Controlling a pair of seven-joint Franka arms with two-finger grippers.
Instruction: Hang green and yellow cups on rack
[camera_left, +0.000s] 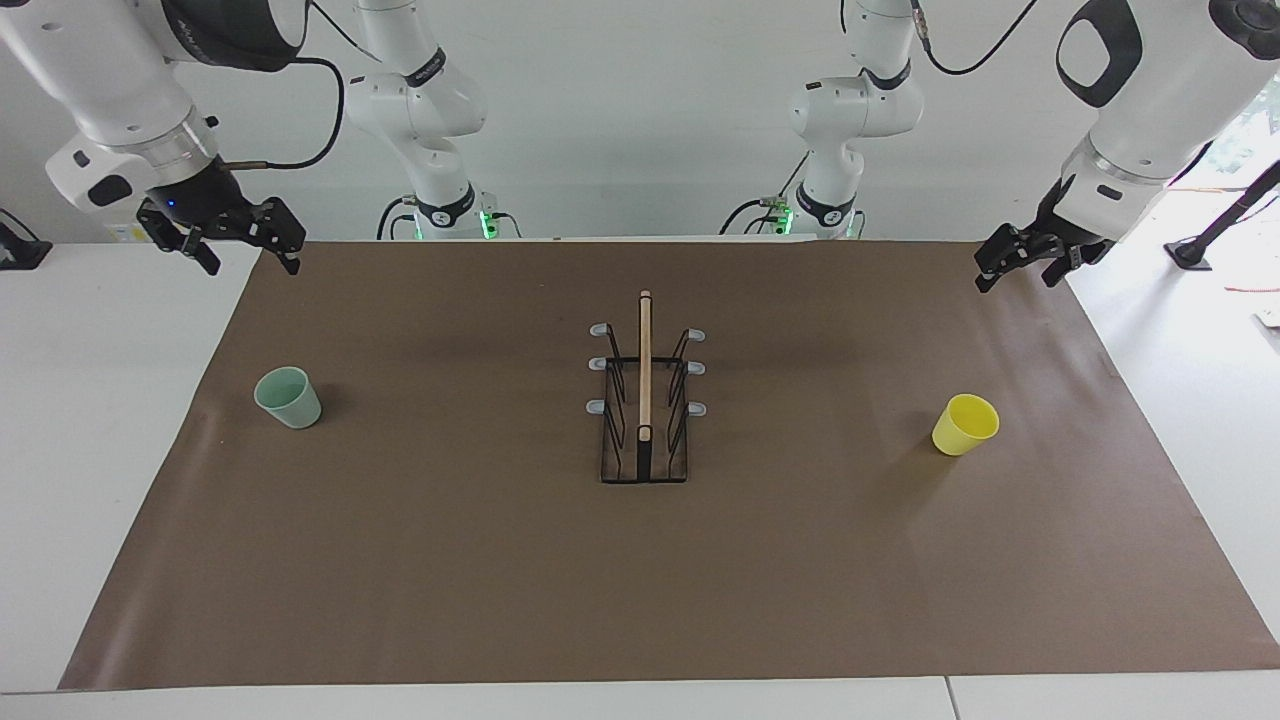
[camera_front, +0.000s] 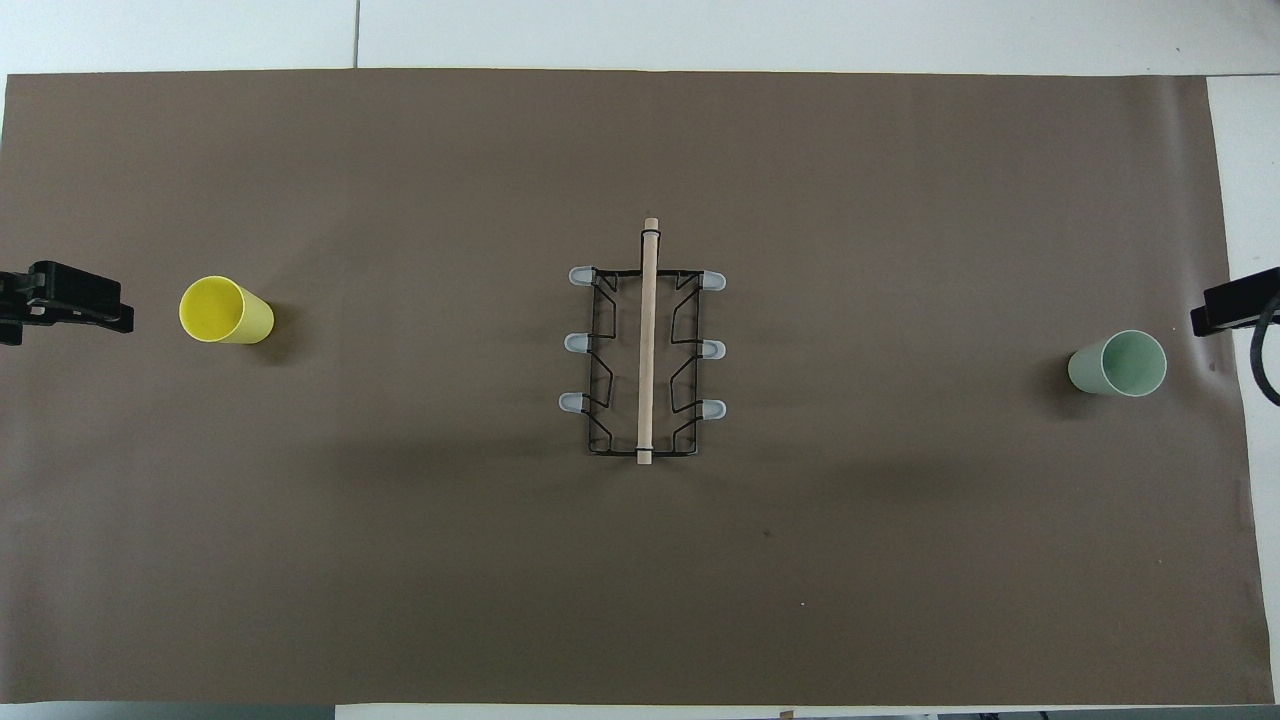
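Brown paper covers most of the tabletop, and the rack stands at its middle, black wire base flat on the paper, pale wooden bar running along its middle, three grey-tipped prongs on each side, all bare. Toward my right arm's end the green cup stands upright on the paper, well apart from the rack. Toward my left arm's end the yellow cup stands upright as well. My right hand hangs in the air by the middle of the paper's short edge, fingers spread wide, holding nothing. My left hand hangs by the middle of the other short edge, fingers also apart and empty.
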